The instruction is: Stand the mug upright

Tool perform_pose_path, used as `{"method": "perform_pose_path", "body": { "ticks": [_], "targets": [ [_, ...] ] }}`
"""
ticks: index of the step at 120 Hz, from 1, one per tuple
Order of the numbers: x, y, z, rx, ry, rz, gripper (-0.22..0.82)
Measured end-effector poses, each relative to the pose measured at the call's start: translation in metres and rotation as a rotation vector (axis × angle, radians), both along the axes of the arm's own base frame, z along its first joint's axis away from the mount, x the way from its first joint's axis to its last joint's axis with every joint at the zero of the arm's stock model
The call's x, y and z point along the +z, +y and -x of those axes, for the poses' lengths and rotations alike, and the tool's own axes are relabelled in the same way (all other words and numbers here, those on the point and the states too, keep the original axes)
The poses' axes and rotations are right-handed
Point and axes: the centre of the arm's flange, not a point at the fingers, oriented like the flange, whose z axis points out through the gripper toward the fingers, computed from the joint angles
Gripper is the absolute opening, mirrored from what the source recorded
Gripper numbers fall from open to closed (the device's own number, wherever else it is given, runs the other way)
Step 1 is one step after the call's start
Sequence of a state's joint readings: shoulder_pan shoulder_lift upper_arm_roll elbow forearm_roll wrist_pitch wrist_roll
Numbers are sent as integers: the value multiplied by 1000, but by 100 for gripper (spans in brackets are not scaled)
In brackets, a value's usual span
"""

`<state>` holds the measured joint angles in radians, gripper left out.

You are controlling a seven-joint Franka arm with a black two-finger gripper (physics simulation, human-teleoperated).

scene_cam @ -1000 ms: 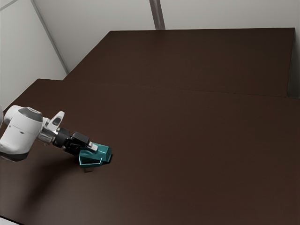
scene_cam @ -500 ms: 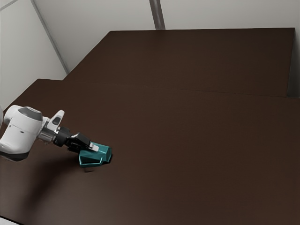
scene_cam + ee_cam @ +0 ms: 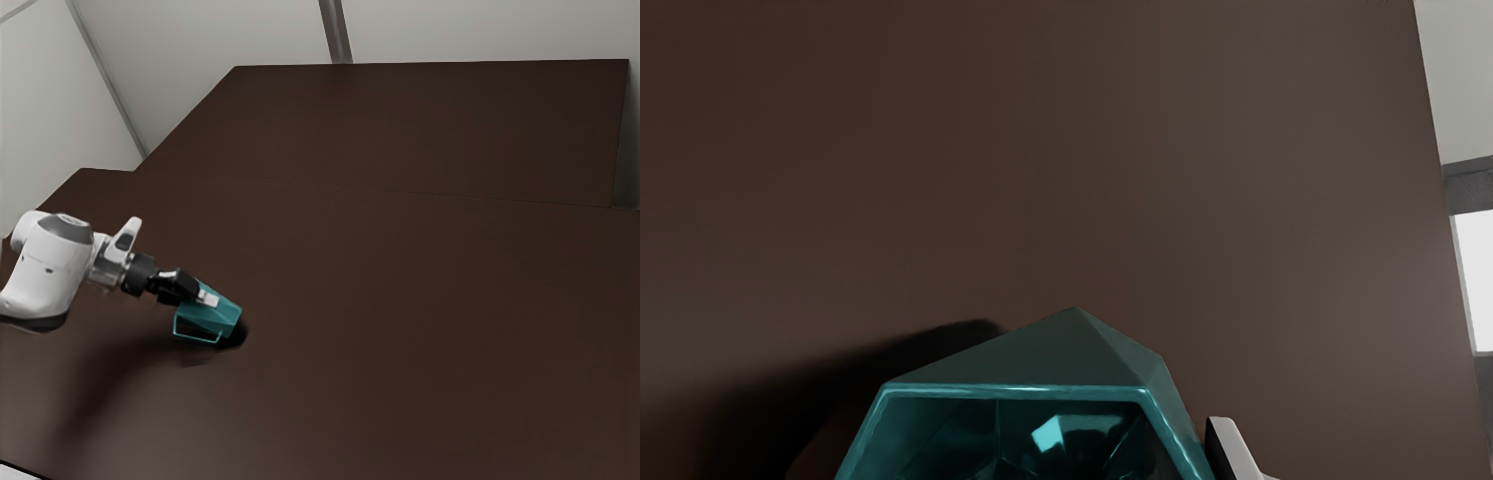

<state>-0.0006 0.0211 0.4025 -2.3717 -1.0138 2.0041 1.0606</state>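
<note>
While table [image 3: 400, 350] dark, walls [image 3: 480, 30] pale.

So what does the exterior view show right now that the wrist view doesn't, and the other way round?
Exterior view: the white arm and the mug's handle.

Wrist view: the mug's hollow inside and a bright panel past the table's edge.

Both: the teal mug, tilted, with part of the claw against it, and the dark brown tabletop.

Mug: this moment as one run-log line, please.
mug: tilted, not upright | gripper: shut on mug | opening: toward gripper | task: not done
</note>
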Motion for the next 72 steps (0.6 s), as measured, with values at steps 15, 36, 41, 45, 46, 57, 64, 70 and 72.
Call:
{"method": "perform_pose_path", "body": {
  "ticks": [15, 36, 41, 45, 46, 57, 64, 70, 72],
  "targets": [
    [20, -5, -12, -14, -46, -7, -15],
    [68, -3, -48, -50, -137, -81, -17],
    [82, -1, -56, -75, -150, -131, -17],
    [94, 0, -63, -102, -159, -184, -17],
    [98, 0, -64, -110, -161, -199, -17],
    [126, 4, -78, -199, -151, -387, -17],
    [133, 5, -84, -245, -123, -494, -17],
    [134, 3, -92, -282, -94, -580, -17],
    [134, 1, -95, -296, -85, -606, -17]
  ]
}}
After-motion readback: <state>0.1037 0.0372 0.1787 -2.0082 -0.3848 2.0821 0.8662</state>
